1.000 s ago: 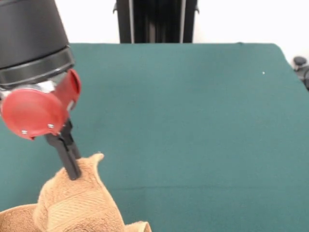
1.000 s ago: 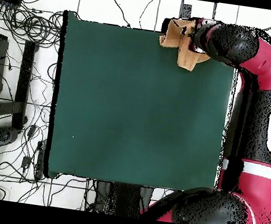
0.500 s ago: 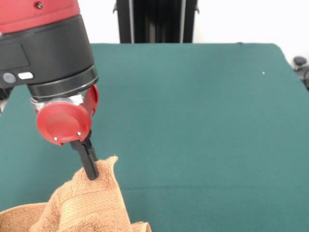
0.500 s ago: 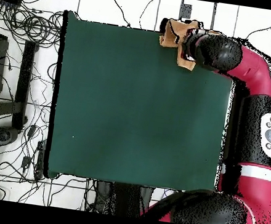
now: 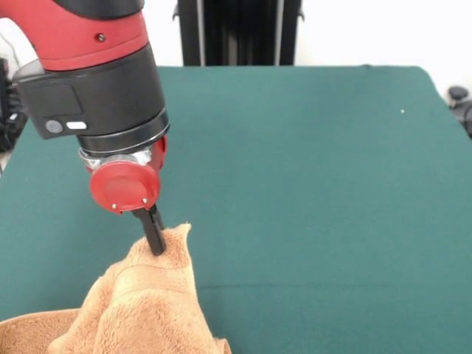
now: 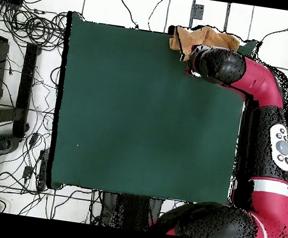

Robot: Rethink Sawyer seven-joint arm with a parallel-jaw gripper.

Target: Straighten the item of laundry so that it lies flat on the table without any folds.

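Front view, tabletop: a large rectangular tabletop [image 5: 310, 184] covered in plain dark green cloth fills most of the picture; a faint crease line crosses it low down.
Front view, room: a white wall behind, with a black upright pedestal [image 5: 237, 32] at the far edge.
Overhead view, room: white tiled floor around the tabletop [image 6: 135, 110], with many black cables [image 6: 27, 25] strewn along the picture's left side.
Arm: one red and black robot arm [image 5: 96, 81] comes down at the picture's left in the front view; in the overhead view it [image 6: 266, 115] runs along the tabletop's right edge to the top right corner.
Towel: one tan-orange fluffy terry towel [image 5: 140, 310] at the near left corner in the front view, bunched and pulled up into a peak, its lower part spreading on the tabletop and cut by the picture's bottom edge; a flat woven band shows across the raised part.
Tool: one black tool [image 5: 153, 234], its fingers pressed together, pinching the towel's peak.
Change: against half a second ago, the arm has shifted right and further from the camera in the front view, carrying the towel's peak with it; the peak is now held lower.
Count: one tabletop, one arm, one towel, one tool.
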